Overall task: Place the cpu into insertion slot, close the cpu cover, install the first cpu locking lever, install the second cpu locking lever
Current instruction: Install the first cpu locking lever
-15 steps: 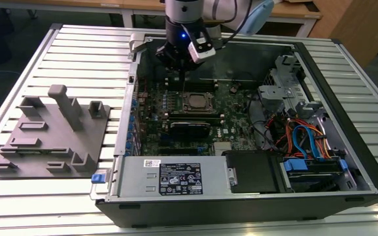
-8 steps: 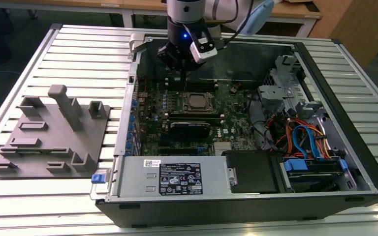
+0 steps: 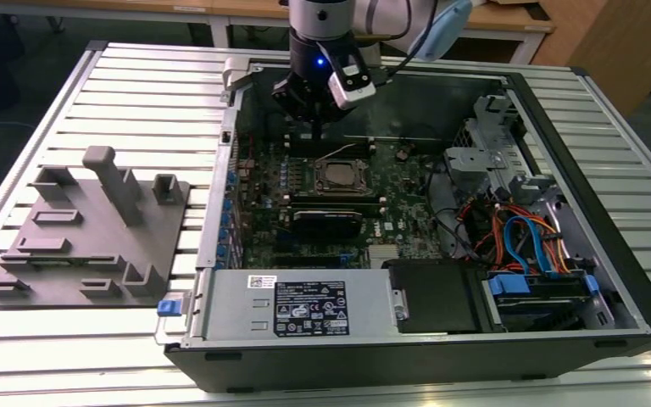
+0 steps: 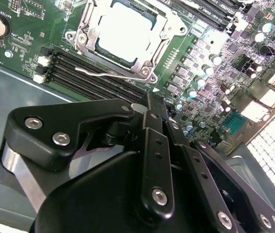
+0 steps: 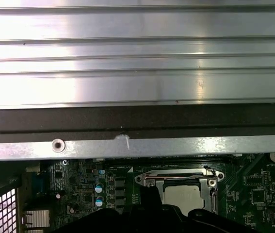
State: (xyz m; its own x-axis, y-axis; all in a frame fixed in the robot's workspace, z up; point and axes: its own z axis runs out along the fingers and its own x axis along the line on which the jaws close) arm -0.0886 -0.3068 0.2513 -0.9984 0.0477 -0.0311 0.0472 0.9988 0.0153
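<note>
At nine o'clock in the exterior view, a grey fixture (image 3: pixel 88 229) with upright pegs is seen lying on the slatted bench (image 3: pixel 31 356), just beside the open computer case (image 3: pixel 597 195). At six o'clock inside the case, a grey labelled power supply box (image 3: pixel 303 309) is seen against the near wall.

Moving across to the middle, the pincer (image 3: pixel 319 133) is found hanging over the green motherboard (image 3: pixel 399 229) close to the case's far wall. It sits at twelve o'clock from the insertion slot (image 3: pixel 316 177) and apart from it. In the second wrist view its fingers (image 4: pixel 152 126) are drawn together, clenched, and nothing is seen gripped between them. No contact with the board can be made out.

The cpu (image 4: pixel 127 30) is already seated in the slot. Its pale metal top is shown through the square cut-out of the cpu cover (image 4: pixel 89 22), which is laid down flat around it. A thin silvery locking lever (image 4: pixel 105 73) is seen running along one edge of the cover, between it and the long black memory slots (image 4: pixel 88 80). Whether that lever is latched cannot be told.

Further across, at three to four o'clock in the exterior view, orange and blue cables (image 3: pixel 518 237) are bundled beside a silvery drive cage (image 3: pixel 478 161).
</note>
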